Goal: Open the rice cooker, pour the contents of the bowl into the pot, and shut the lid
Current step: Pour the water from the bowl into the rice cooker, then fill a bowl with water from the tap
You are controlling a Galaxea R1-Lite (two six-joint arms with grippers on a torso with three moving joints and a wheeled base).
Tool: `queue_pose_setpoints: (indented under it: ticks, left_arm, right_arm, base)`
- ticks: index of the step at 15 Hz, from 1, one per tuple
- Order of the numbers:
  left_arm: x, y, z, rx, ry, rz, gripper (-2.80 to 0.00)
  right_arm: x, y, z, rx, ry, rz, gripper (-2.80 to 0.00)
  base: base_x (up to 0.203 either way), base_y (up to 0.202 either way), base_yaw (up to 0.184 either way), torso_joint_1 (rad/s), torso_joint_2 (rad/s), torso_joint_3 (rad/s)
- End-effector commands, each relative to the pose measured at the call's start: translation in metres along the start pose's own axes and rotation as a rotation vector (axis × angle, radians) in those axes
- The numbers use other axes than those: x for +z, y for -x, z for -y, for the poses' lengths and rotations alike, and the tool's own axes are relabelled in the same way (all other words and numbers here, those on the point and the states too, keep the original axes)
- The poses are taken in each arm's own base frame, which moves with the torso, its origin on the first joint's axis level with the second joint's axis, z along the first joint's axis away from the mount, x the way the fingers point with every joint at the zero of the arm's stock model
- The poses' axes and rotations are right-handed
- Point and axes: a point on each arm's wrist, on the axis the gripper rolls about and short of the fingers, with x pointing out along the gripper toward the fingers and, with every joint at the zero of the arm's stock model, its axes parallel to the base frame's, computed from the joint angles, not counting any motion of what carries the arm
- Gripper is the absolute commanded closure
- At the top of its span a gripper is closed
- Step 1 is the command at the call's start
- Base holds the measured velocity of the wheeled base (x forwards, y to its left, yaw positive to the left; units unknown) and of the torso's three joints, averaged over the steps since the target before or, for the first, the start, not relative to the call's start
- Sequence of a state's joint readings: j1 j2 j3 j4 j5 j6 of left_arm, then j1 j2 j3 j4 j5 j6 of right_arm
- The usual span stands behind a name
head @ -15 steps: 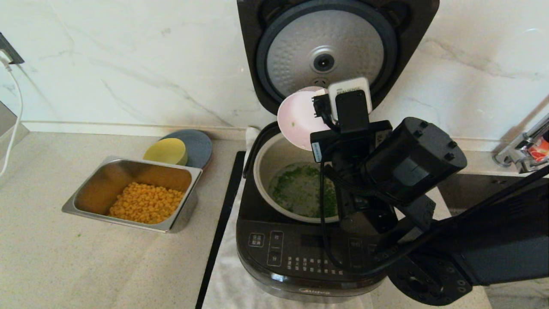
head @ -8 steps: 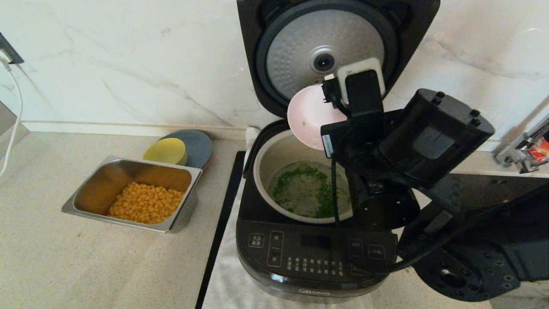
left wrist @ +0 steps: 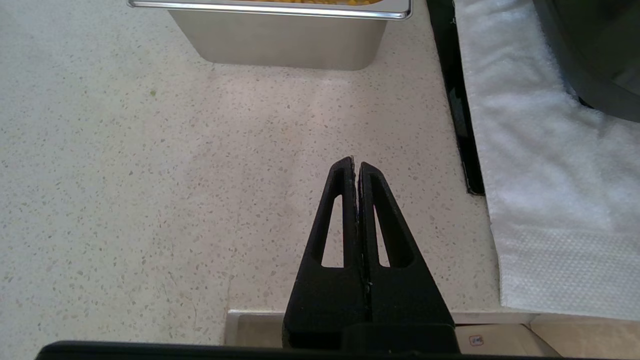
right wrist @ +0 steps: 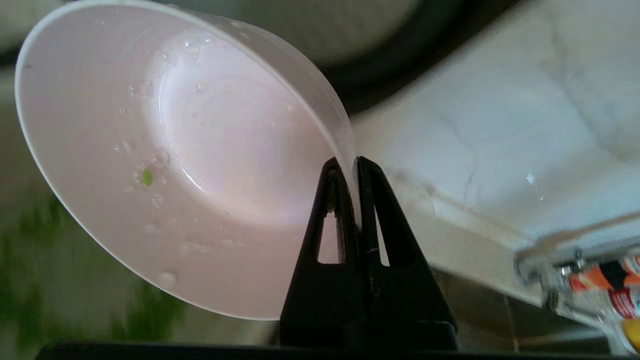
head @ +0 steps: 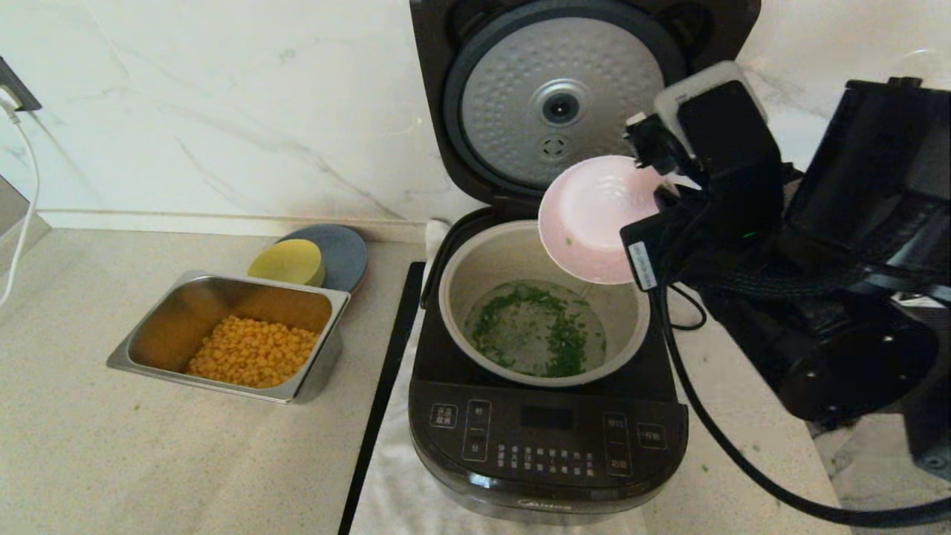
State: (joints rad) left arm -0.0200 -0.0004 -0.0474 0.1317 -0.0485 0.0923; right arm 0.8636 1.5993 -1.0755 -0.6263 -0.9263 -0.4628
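The black rice cooker stands open, its lid upright with the dimpled silver disc facing me. Inside, the pale pot holds chopped green herb bits in clear liquid. Above the pot's right rim hangs the small bowl, tipped on its side, pink inside showing, nearly empty with droplets and one green fleck. My right gripper is shut on the bowl at its rim. My left gripper is shut and empty, low over the counter in front of the steel tray.
A rectangular steel tray of yellow corn kernels sits left of the cooker, a yellow dish on a grey plate behind it. A white cloth lies under the cooker beside a black strip. A faucet is at the far right.
My right arm has swung to the right and lifted slightly, carrying the tipped bowl from the pot's back middle to above its right rim. The pot's contents now show fully.
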Motion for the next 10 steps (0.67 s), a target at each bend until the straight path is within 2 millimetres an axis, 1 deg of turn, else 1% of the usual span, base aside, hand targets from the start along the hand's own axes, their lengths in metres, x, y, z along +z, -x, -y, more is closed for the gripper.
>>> queue_pose_setpoints:
  ticks: [1, 2, 5, 8, 10]
  left_arm:
    - [0.0, 0.0, 0.0, 0.0, -0.001, 0.0, 0.0]
    - [0.0, 0.0, 0.0, 0.0, 0.0, 0.001, 0.0]
    - [0.0, 0.0, 0.0, 0.0, 0.0, 0.0, 0.0]
    - [0.0, 0.0, 0.0, 0.0, -0.001, 0.001, 0.0]
    - [0.0, 0.0, 0.0, 0.0, 0.0, 0.001, 0.0]
  right_arm:
    - [0.002, 0.014, 0.037, 0.024, -0.011, -0.067, 0.0]
    - [0.0, 0.015, 0.048, 0.031, -0.024, -0.095, 0.0]
    - [-0.017, 0.011, 0.081, 0.035, -0.062, -0.204, 0.0]
    - [-0.039, 0.01, 0.124, 0.085, -0.132, -0.355, 0.0]
    - [-0.058, 0.005, 0.156, 0.109, -0.226, -0.486, 0.0]
  base:
    - [0.0, 0.0, 0.0, 0.0, 0.0, 0.0]
    - [0.0, 0.0, 0.0, 0.0, 0.0, 0.0]
    - [0.0, 0.0, 0.0, 0.0, 0.0, 0.0]
    - [0.0, 0.0, 0.0, 0.0, 0.0, 0.0]
    - [0.0, 0.0, 0.0, 0.0, 0.0, 0.0]
